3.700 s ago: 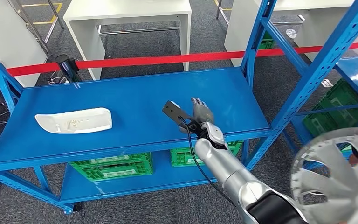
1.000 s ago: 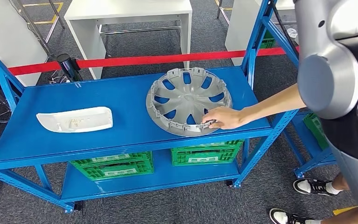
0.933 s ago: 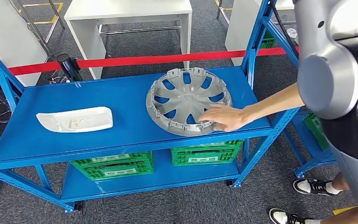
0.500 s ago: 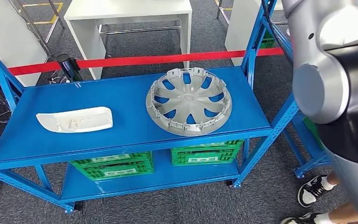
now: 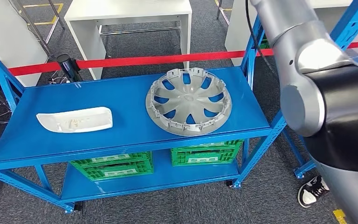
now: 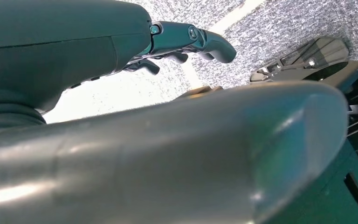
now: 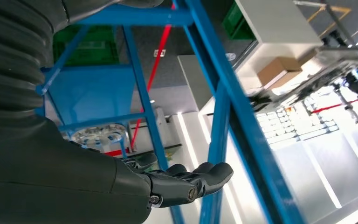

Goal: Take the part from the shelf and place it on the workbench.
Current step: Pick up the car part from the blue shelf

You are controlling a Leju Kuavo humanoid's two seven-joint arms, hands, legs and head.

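A round silver-grey plastic wheel cover point(image 5: 189, 101) lies flat with its hollow side up on the top board of the blue steel shelf point(image 5: 121, 135), toward the board's right half and close to its front edge. Well apart from it, on the left half of the same board, lies a long white plastic shell point(image 5: 74, 120). Two stacks of green slatted plastic crates point(image 5: 112, 166) sit on the lower board of the shelf. A red barrier tape point(image 5: 135, 60) runs behind the shelf, and beyond it stands a white desk point(image 5: 128, 11) on the grey carpet. At the lower right of the head view, a black and white shoe of a person point(image 5: 313, 190) rests on the floor.

The right hand point(image 7: 186, 179), seen from its wrist, holds nothing; its dark fingers point(image 7: 214, 173) reach out nearly straight beside a blue upright of the shelf. The left hand point(image 6: 182, 42) holds nothing either, its fingers point(image 6: 214, 44) loosely bent over the carpet
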